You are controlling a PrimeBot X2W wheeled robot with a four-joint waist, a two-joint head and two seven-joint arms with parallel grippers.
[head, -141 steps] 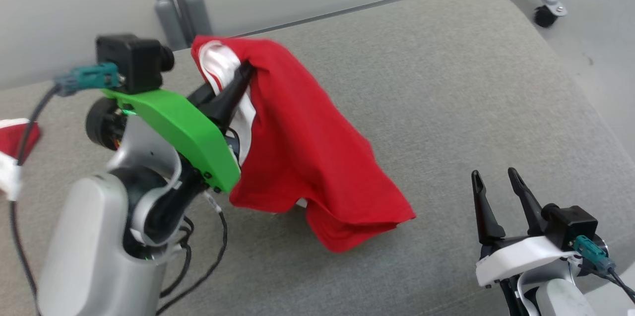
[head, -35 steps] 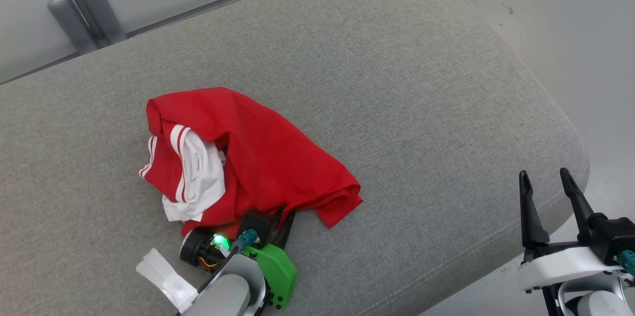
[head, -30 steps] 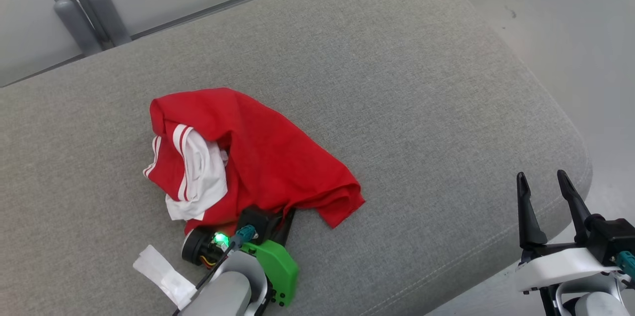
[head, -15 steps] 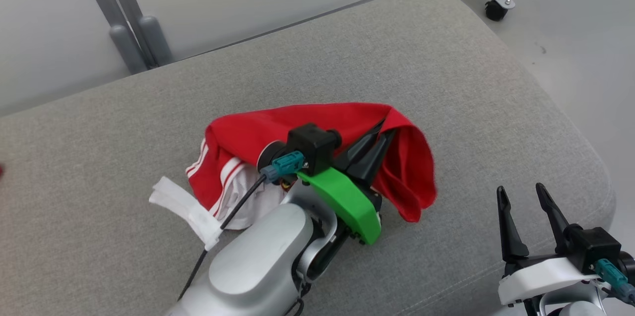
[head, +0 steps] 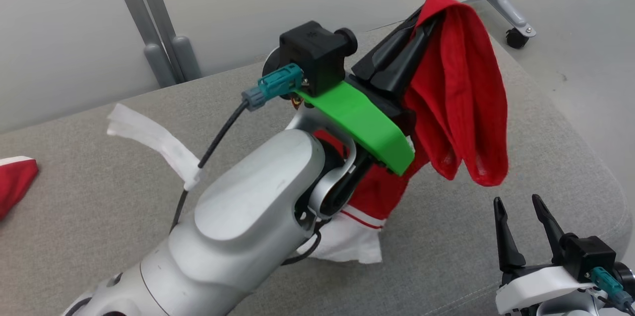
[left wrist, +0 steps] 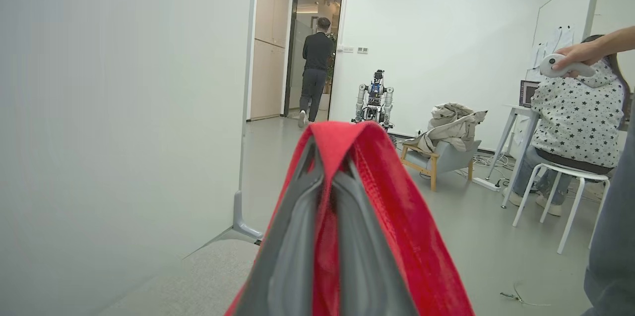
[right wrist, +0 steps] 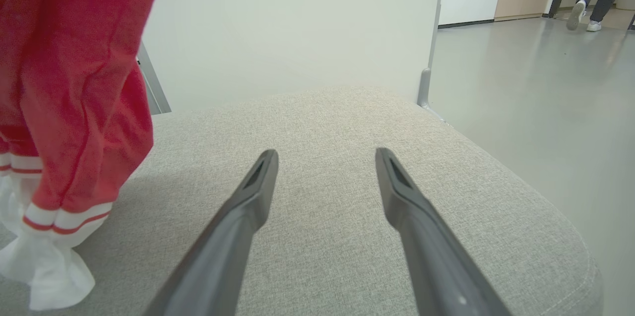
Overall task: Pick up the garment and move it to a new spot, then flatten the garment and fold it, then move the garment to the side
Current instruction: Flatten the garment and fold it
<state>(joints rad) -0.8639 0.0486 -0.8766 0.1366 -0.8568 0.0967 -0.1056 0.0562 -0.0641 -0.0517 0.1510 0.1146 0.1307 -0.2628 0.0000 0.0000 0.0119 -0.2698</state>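
Currently in step 1 of 3, the pick-up. The left hand [head: 420,19] is pinched on a fold of the red garment [head: 461,93], which hangs above the grey cushion [head: 521,122]. Its white-trimmed hem appears to rest on the cushion. The right hand [head: 517,200] is spread, holding nothing, over the cushion's near corner. Remaining: set-down at the new spot, flattening, folding, moving aside. 0 folds made.

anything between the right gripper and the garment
Nothing visible. The garment hangs from the shut left gripper; bare cushion lies between it and the open right gripper.
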